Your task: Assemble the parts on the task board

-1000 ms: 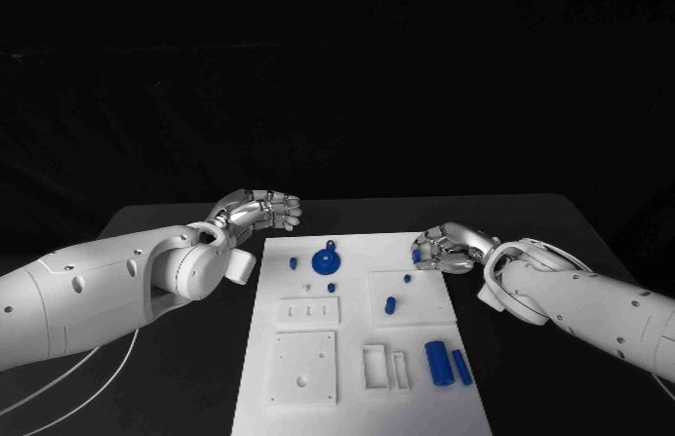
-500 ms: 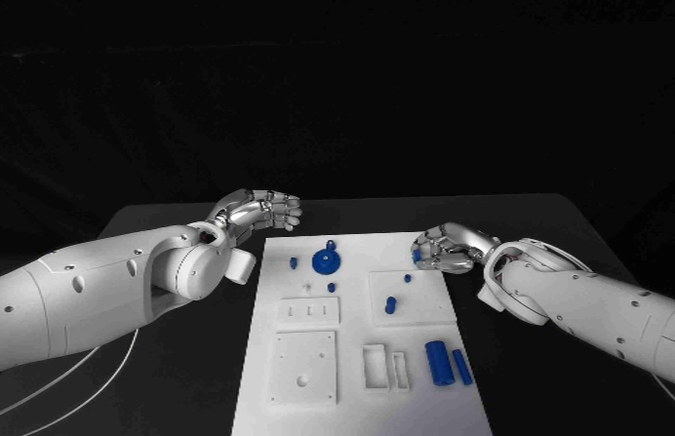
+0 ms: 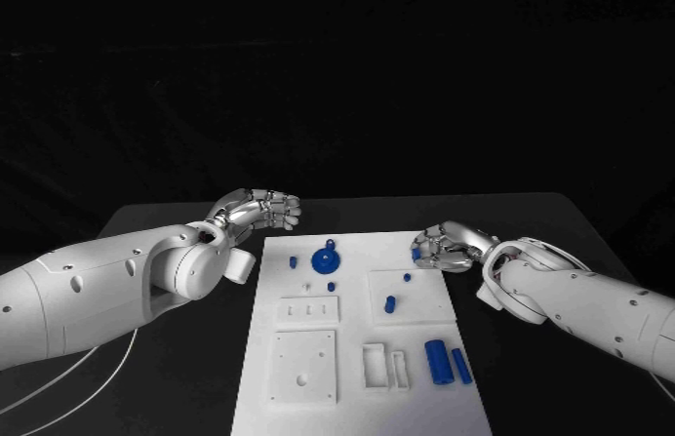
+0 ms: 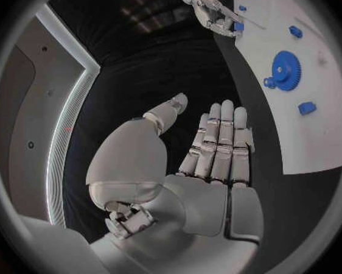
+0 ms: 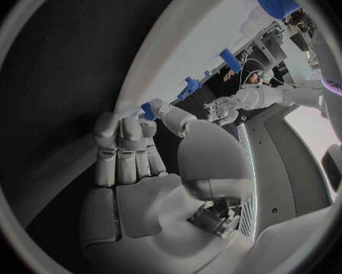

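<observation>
The white task board (image 3: 360,325) lies in the middle of the table. On it are a blue gear (image 3: 327,258), small blue pegs (image 3: 390,305) and two blue cylinders (image 3: 438,361) near the front right. My right hand (image 3: 451,247) hovers at the board's far right edge. It pinches a small blue part (image 5: 148,111) between thumb and fingertips, low over the board (image 5: 209,30). My left hand (image 3: 261,209) sits off the board's far left corner, holding nothing. In the left wrist view its fingers (image 4: 216,143) lie straight, with the gear (image 4: 285,70) beyond them.
White blocks with slots and holes (image 3: 305,367) are fixed on the board's near half. Black table (image 3: 169,377) surrounds the board on both sides. A cable (image 3: 85,373) hangs under my left arm.
</observation>
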Available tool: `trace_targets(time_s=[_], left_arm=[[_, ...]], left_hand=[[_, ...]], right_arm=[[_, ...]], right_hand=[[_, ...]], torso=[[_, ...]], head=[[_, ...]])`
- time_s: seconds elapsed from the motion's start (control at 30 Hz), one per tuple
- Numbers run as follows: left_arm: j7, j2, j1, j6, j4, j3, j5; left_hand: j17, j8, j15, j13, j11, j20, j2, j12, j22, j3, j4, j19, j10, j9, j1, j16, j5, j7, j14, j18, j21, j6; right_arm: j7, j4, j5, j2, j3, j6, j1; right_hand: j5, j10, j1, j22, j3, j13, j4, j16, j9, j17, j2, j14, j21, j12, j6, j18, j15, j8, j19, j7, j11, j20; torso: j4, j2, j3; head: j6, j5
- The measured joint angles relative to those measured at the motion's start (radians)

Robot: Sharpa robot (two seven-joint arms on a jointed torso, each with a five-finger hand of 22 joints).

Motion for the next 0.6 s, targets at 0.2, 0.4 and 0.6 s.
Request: trace_targets(time_s=[0.2,0.4,0.6], left_arm=[[0.0,0.0,0.0,0.0,0.0,0.0,-0.001],[0.0,-0.001,0.0,0.0,0.001,0.0,-0.001],[-0.001,-0.001,0.0,0.0,0.001,0.0,-0.002]], left_hand=[[0.001,0.0,0.0,0.0,0.0,0.0,0.0,0.0,0.0,0.0,0.0,0.0,0.0,0.0,0.0,0.0,0.0,0.0,0.0,0.0,0.0,0.0],[0.001,0.0,0.0,0.0,0.0,0.0,0.0,0.0,0.0,0.0,0.0,0.0,0.0,0.0,0.0,0.0,0.0,0.0,0.0,0.0,0.0,0.0],[0.001,0.0,0.0,0.0,0.0,0.0,0.0,0.0,0.0,0.0,0.0,0.0,0.0,0.0,0.0,0.0,0.0,0.0,0.0,-0.001,0.0,0.0]], right_arm=[[-0.004,0.001,0.0,0.001,0.0,-0.012,0.0],[-0.01,0.005,0.0,0.001,0.0,-0.018,-0.001],[-0.014,0.008,0.0,0.0,0.0,-0.019,-0.002]], right_hand=[[0.0,0.0,0.0,0.0,0.008,0.0,0.001,0.0,0.009,0.0,0.0,0.004,0.0,0.0,0.0,0.0,-0.004,0.013,0.0,0.0,0.0,0.0],[0.0,0.002,-0.005,0.0,0.016,0.001,0.003,0.0,0.023,0.0,0.005,0.002,0.0,0.0,0.0,0.0,-0.009,0.027,0.0,0.0,-0.002,0.0],[0.0,0.005,-0.005,0.0,0.016,0.002,0.003,0.0,0.035,0.0,0.005,0.002,0.0,0.0,0.005,0.001,-0.009,0.033,0.0,-0.005,-0.005,0.0]], torso=[[0.0001,0.0,-0.0002],[0.0001,0.0,-0.0002],[0.0001,0.0,-0.0005]], head=[[-0.001,0.0],[-0.001,-0.001],[-0.003,-0.001]])
